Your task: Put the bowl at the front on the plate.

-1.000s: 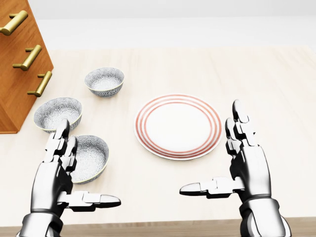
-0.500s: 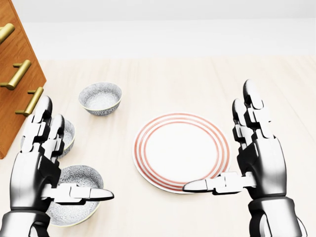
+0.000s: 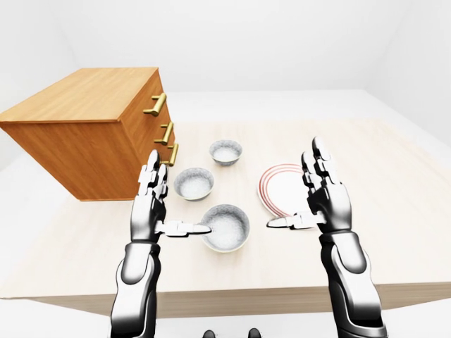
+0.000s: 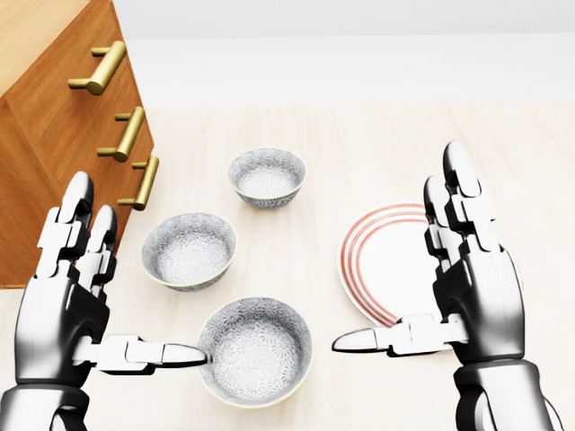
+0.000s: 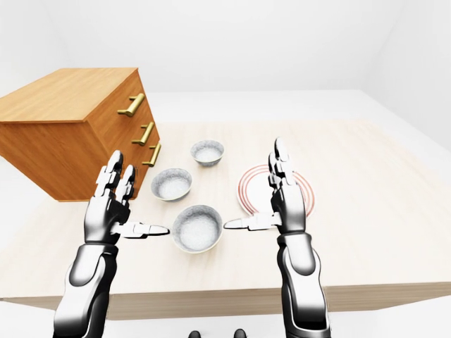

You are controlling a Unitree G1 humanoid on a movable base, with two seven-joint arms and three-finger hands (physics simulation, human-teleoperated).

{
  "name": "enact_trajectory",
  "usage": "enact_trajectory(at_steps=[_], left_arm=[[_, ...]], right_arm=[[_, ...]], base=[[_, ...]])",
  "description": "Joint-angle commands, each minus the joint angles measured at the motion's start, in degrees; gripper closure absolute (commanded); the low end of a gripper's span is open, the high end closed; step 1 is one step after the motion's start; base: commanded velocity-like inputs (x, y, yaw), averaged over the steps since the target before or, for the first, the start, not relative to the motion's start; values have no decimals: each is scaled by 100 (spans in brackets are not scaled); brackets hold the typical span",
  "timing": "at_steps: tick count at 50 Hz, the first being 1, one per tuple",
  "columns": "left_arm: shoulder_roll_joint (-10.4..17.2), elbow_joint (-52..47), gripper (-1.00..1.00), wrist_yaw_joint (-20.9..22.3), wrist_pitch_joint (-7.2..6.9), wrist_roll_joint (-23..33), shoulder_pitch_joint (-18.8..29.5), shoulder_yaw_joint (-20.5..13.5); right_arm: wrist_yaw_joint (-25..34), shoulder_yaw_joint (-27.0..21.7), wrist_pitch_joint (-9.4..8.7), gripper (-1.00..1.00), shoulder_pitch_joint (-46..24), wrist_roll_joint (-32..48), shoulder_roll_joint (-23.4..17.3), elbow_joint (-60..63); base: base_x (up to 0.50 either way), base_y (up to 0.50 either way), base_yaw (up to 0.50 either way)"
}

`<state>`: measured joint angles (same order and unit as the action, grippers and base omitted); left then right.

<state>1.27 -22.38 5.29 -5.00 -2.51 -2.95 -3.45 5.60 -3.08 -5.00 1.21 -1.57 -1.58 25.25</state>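
Three patterned grey bowls sit on the pale wooden table (image 4: 377,144). In the head view the lowest bowl (image 4: 255,352) lies between my two hands. Another bowl (image 4: 189,250) is up and left of it, and the third bowl (image 4: 266,178) is higher still. The white plate with red rings (image 4: 382,260) lies right of the bowls, its right part hidden by my right hand. My left hand (image 4: 108,310) is open, its thumb tip just touching or nearly touching the lowest bowl's left rim. My right hand (image 4: 427,292) is open above the plate's edge, its thumb pointing toward that bowl.
A wooden drawer chest (image 4: 54,135) with brass handles (image 4: 128,135) stands on the table at the left, close to the two upper bowls. The table's near edge (image 3: 246,292) runs below my forearms in the left-eye view.
The camera has moved: bowls, plate and chest have shifted right in the head view, bringing the lowest bowl between my hands. Both hands keep their open pose.
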Motion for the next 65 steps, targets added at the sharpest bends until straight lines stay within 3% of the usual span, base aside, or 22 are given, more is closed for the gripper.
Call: enact_trajectory(at_steps=[1,12,31,52,65], left_arm=[[3,-102,-100,2,0,1,-12,11],[6,-83,-100,12,0,-5,0,-4],[7,-24,-100,17,0,-16,11,-11],[14,-139,-100,19,0,-33,16,-34],[37,-172,-100,32,0,-40,58,-89]], right_arm=[[-58,55,0,-100,1,163,9,-88],[-13,-16,0,-100,-9,-94,40,-29],[-81,21,0,-100,-33,82,0,-110],[60,53,0,-100,67,-83,36,92],[-146,86,0,-100,-191,464,-40,-35]], base=[[0,50,0],[2,3,0],[49,0,0],[5,0,0],[18,0,0]])
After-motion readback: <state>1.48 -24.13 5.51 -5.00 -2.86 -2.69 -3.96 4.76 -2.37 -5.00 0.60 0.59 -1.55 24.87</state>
